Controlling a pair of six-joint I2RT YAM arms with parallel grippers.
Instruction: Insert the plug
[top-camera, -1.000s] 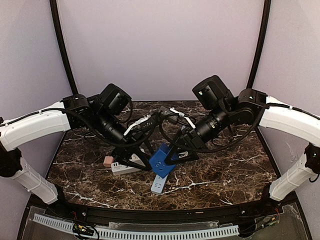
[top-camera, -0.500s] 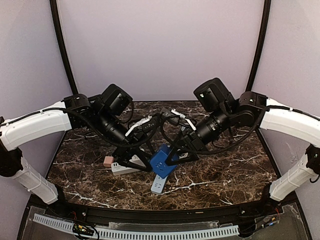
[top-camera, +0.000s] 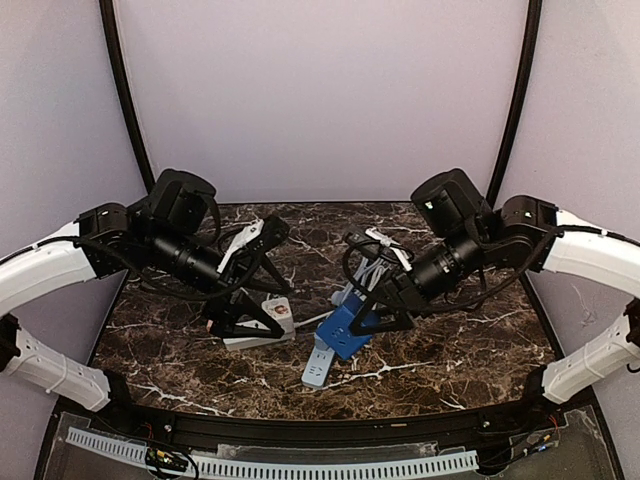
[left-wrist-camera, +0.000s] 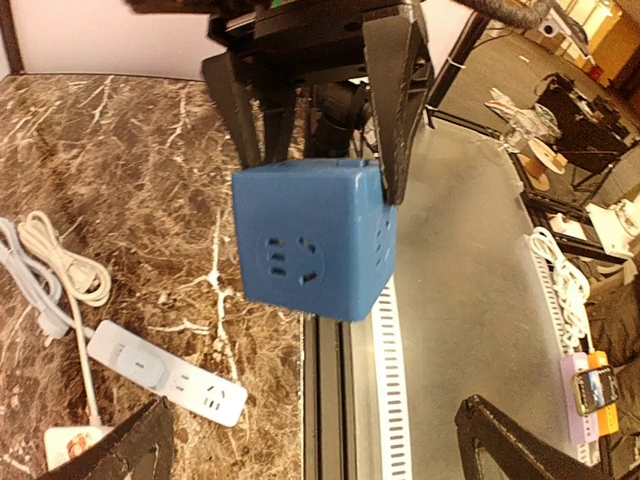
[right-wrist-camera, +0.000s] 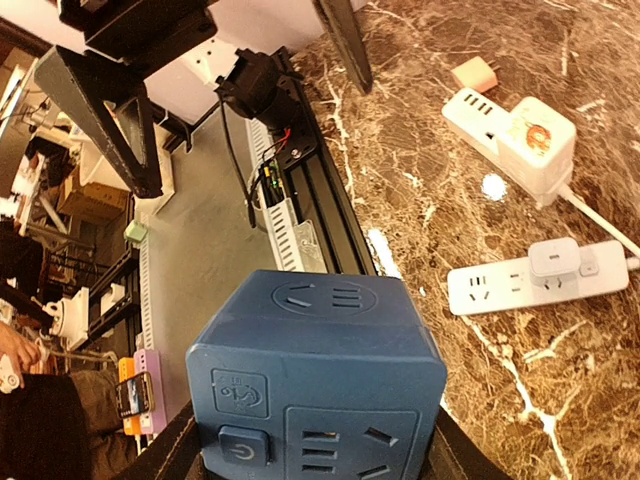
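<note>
My right gripper (top-camera: 352, 325) is shut on a blue cube socket (top-camera: 343, 337) and holds it above the table's middle. In the right wrist view the cube (right-wrist-camera: 315, 370) fills the space between the fingers (right-wrist-camera: 452, 455), with socket faces on top and front. In the left wrist view the cube (left-wrist-camera: 310, 235) hangs ahead, pinched by the right fingers (left-wrist-camera: 395, 100). My left gripper (top-camera: 248, 318) is open and empty, high over the table left of the cube; it also shows in the left wrist view (left-wrist-camera: 318, 425). A small pink plug (right-wrist-camera: 473, 72) lies on the marble beside a white strip.
A squat white power strip (top-camera: 265, 325) with an orange logo lies under the left gripper (right-wrist-camera: 512, 130). A long white power strip (top-camera: 317, 368) with a white adapter (right-wrist-camera: 553, 262) lies near the front. White cable (left-wrist-camera: 60, 265) coils on the marble. The table's front rail (top-camera: 300, 462) is close.
My left arm has pulled back to the left, away from the blue cube, and now sits over the squat white strip. My right gripper has shifted slightly right and down with the cube.
</note>
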